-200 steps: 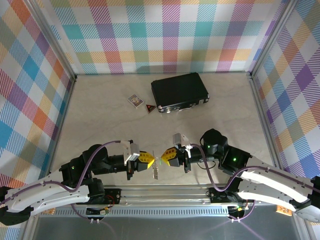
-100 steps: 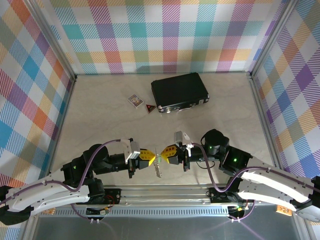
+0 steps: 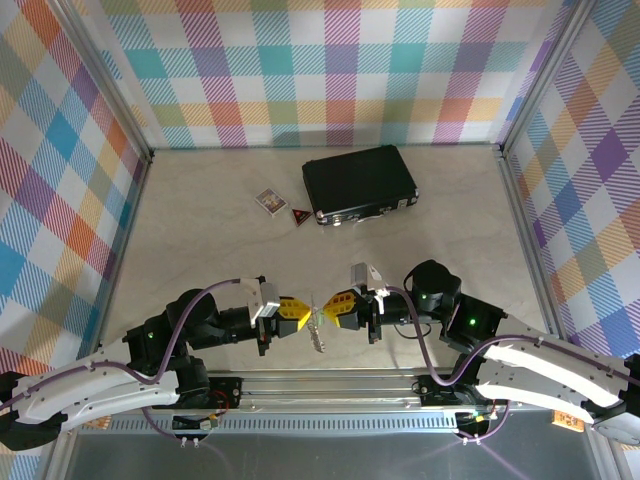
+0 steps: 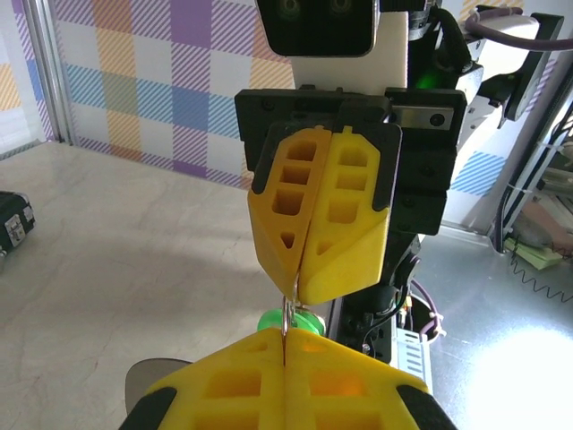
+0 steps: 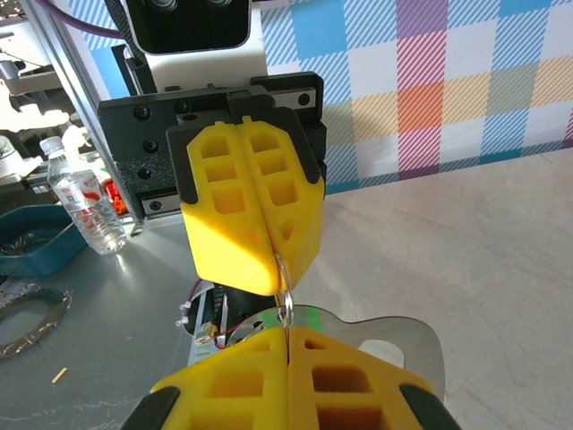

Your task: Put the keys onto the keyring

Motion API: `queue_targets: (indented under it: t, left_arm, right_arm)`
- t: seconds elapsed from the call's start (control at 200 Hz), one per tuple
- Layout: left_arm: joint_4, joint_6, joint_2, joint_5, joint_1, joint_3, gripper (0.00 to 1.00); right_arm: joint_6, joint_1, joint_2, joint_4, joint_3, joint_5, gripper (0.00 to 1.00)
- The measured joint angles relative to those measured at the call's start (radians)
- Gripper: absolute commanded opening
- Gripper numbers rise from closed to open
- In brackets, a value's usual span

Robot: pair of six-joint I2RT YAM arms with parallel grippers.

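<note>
Left hand point(image 3: 302, 318) and right hand point(image 3: 330, 311) tip to tip, held above the surface point(image 3: 200, 220). Yellow fingers point(image 4: 327, 215) of each pressed together, both pinching the thin wire of the keyring point(image 5: 285, 303) that spans the gap between them. Key point(image 4: 276, 321), green head, just past the left hand's tips, under the right hand's. Black case point(image 3: 359, 184) well out ahead of both hands.

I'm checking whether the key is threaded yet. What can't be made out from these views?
Left wrist view: the key, just a green head past the left gripper; blade hidden.
Both wrist views: the keyring, a sliver of wire running to the right gripper; rest pinched inside.
Top view: whether it's threaded, too small.
</note>
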Motion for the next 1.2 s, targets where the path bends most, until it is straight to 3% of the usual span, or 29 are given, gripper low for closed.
queue_targets:
  t: [1.2]
  left_arm:
    - [0.023,0.000,-0.009,-0.010,0.000,-0.009,0.00]
  right_arm:
    - [0.003,0.002,0.001,0.016,-0.002,0.021,0.00]
